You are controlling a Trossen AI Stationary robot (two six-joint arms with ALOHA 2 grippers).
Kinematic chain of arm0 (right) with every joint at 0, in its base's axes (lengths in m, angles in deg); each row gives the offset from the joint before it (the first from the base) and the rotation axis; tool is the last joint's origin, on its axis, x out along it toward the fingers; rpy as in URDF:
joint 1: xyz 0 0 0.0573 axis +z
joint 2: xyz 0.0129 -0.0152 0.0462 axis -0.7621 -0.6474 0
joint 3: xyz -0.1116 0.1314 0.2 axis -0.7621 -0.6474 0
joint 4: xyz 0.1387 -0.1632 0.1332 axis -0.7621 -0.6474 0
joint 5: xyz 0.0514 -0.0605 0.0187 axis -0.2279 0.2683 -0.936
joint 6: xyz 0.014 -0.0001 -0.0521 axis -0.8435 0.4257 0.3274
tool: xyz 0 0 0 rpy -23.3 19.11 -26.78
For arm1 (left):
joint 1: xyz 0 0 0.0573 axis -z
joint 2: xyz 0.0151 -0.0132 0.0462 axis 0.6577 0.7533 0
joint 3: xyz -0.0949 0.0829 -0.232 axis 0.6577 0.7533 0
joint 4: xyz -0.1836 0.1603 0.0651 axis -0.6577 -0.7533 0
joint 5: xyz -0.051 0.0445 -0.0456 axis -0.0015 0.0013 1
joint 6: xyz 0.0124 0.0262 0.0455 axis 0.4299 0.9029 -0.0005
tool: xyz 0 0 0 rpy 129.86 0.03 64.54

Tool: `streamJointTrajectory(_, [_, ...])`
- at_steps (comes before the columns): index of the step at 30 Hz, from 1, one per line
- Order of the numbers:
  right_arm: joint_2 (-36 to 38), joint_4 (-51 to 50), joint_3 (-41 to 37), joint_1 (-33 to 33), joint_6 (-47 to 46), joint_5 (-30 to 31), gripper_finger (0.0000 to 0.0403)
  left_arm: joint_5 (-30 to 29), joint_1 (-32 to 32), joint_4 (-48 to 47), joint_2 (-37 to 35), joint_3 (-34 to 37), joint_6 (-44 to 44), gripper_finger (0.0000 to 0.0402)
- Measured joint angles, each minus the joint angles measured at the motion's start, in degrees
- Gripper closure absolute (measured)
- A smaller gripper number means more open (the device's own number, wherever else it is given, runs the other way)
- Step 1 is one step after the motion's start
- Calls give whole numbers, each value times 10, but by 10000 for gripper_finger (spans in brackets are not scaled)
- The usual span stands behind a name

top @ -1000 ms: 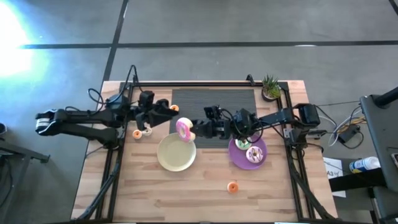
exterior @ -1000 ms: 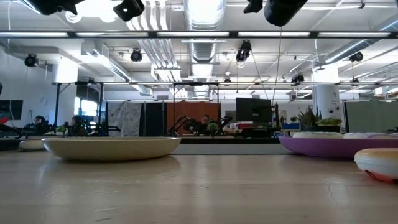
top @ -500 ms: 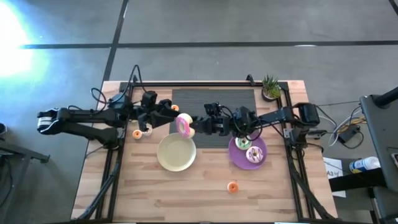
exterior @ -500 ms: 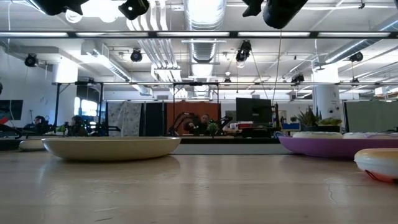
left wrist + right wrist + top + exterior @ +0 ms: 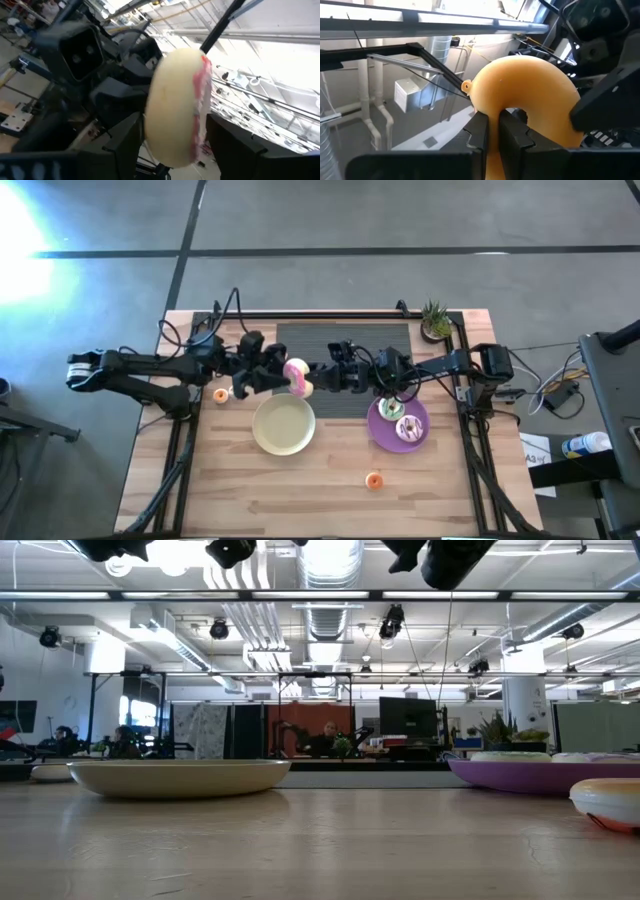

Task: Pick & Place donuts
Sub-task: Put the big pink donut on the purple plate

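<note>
The right gripper [image 5: 312,380] hangs in the air just past the far rim of the cream plate [image 5: 283,426], its jaws pinched nearly shut on the rim of a pink-iced donut [image 5: 296,376], which it holds on edge; in the right wrist view the two dark fingers [image 5: 479,131] clamp the donut's pale underside with its hole just above them; the left gripper [image 5: 276,377] faces it from the other side of the same donut, jaws spread wide, one finger on each side of the ring, and in the left wrist view the donut [image 5: 177,107] stands between the two fingers [image 5: 125,142] with hardly any gap showing on either side, so it may be touching them, though the view is too blurred to be sure; the cream plate itself lies bare on the wooden table [image 5: 330,500]; to the right of the cream plate sits a purple plate [image 5: 381,432] carrying a green-iced donut [image 5: 391,410] and a white-iced donut [image 5: 408,427]; to the left of the cream plate, near the table's edge, lie a small orange donut [image 5: 220,395] and a small cream one [image 5: 237,389] just beside it; nearer than the cream plate and to its right, well apart from both plates, another small orange donut [image 5: 373,480] lies alone on the wood.
</note>
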Motion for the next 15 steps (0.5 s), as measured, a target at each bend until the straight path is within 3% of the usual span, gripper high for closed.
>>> streamJointTrajectory(6, [1,-3,-1,-3,0,-1,346,15,0,-3,1,0,-3,267])
streamJointTrajectory(15, [3,-56,-2,-9,-6,-36,233,19,0,-9,1,2,-2,364])
